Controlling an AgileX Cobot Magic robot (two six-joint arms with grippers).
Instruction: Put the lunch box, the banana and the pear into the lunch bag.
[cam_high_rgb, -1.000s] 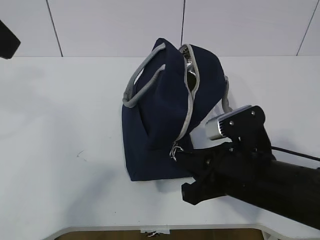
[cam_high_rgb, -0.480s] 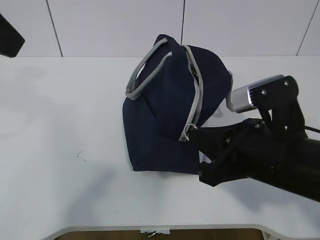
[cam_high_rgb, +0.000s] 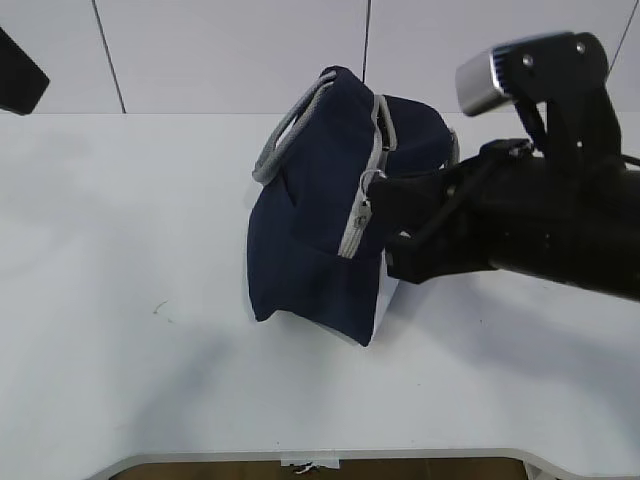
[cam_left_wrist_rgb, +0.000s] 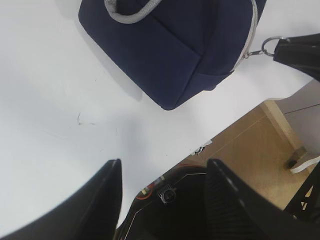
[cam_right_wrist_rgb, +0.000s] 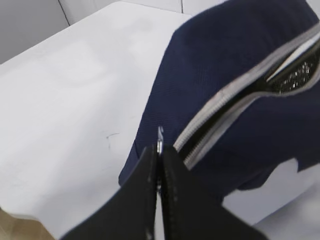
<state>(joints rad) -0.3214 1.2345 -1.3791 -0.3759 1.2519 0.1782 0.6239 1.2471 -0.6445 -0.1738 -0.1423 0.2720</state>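
Note:
The navy lunch bag (cam_high_rgb: 305, 230) lies on the white table, its near end tipped up so the white end panel (cam_high_rgb: 386, 300) shows. My right gripper (cam_high_rgb: 378, 198) is shut on the metal ring zipper pull (cam_high_rgb: 363, 208) at the bag's near end. The right wrist view shows the shut gripper (cam_right_wrist_rgb: 160, 152), the pull (cam_right_wrist_rgb: 160, 136) and the grey zipper parted above it, with silver lining (cam_right_wrist_rgb: 296, 70) inside. My left gripper (cam_left_wrist_rgb: 164, 167) is open and empty, high above the table's front left, well clear of the bag (cam_left_wrist_rgb: 170, 50). Lunch box, banana and pear are out of view.
The right arm's black body (cam_high_rgb: 540, 225) fills the space right of the bag. A black piece of the left arm (cam_high_rgb: 15, 78) shows at the top left. The table's front edge (cam_high_rgb: 300, 458) is near; wooden floor (cam_left_wrist_rgb: 260, 140) lies below it.
My right gripper has moved up and back with the zipper pull. The bag's near end has lifted and tilted, and its white end panel has come into sight. The left arm has not moved.

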